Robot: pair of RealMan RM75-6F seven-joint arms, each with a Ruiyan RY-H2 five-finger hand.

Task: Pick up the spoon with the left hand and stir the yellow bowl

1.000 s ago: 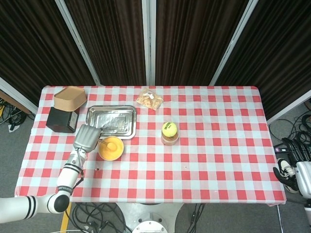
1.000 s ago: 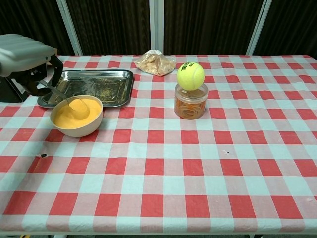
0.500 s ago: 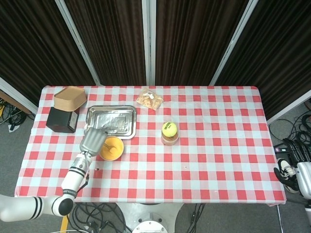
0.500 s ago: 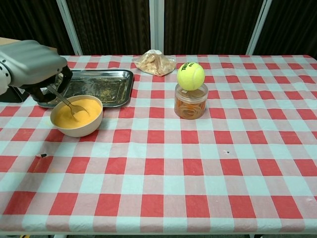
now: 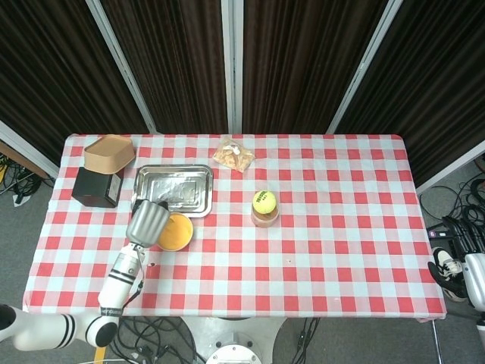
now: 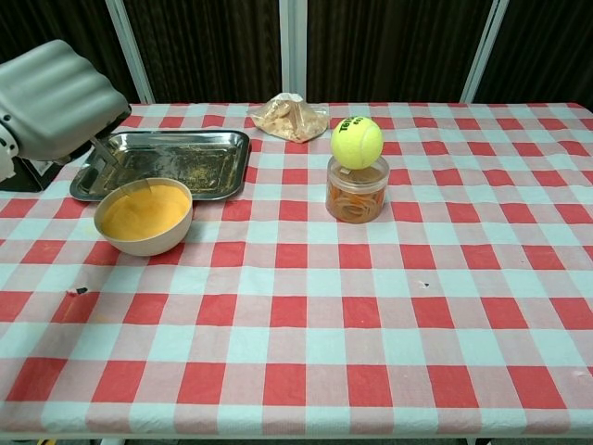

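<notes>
My left hand [image 6: 56, 102] grips the thin metal spoon [image 6: 104, 153] above the yellow bowl [image 6: 144, 216]. The bowl brims with smooth orange-yellow liquid. My right hand is out of view.

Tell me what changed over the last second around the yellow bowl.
The left hand rose, lifting the metal spoon out of the yellow bowl; its handle and head now show below the hand. The bowl, steel tray and tennis ball on its jar stayed put.

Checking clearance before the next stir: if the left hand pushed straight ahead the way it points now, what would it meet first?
Probably the metal tray. The left hand points up-table from beside the yellow bowl, with the tray directly beyond it. Its height over the tray is unclear, so it might pass above.
</notes>
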